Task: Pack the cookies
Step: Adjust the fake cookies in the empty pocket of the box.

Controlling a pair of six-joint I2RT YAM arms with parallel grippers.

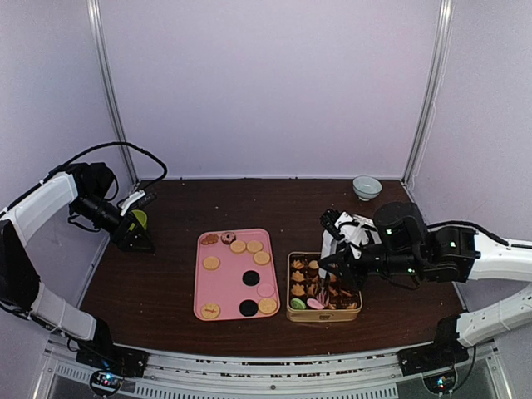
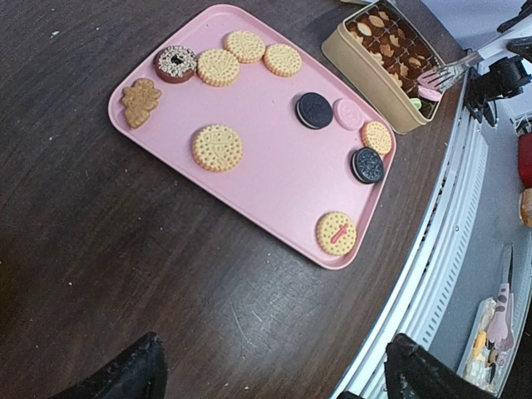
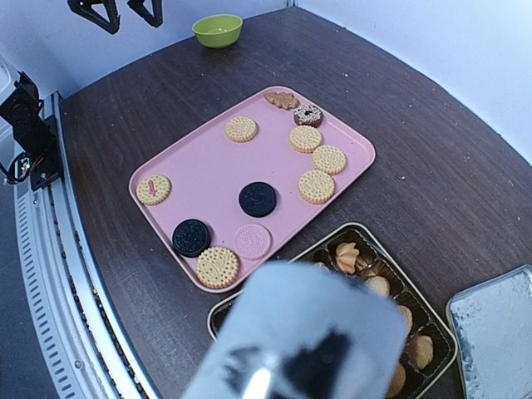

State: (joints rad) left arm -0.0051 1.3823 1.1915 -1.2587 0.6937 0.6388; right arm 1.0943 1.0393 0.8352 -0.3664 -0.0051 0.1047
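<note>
- A pink tray (image 1: 226, 287) lies mid-frame on the dark wooden table (image 1: 158, 291).
- A gold tin (image 1: 324, 316) sits just right of it (a narrow gap between).
- Metal tongs (image 2: 443, 77) hang over the tin.
- A green bowl (image 3: 218, 30) stands far left and a pale bowl (image 1: 366, 187) upper right.
- A silvery lid (image 3: 499, 320) lies beside the tin.

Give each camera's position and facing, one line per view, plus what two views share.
Top external: fixed above and behind the arm bases, looking down at the dark wooden table; left hand and right hand show.
Left wrist: on the left arm, facing right across the pink rectangular tray toward the gold cookie tin; its open black fingertips show below.
Right wrist: above the tin, facing left over the tray; a blurred pale shape fills the foreground.
Shared: both wrist views show tray and tin.
</note>
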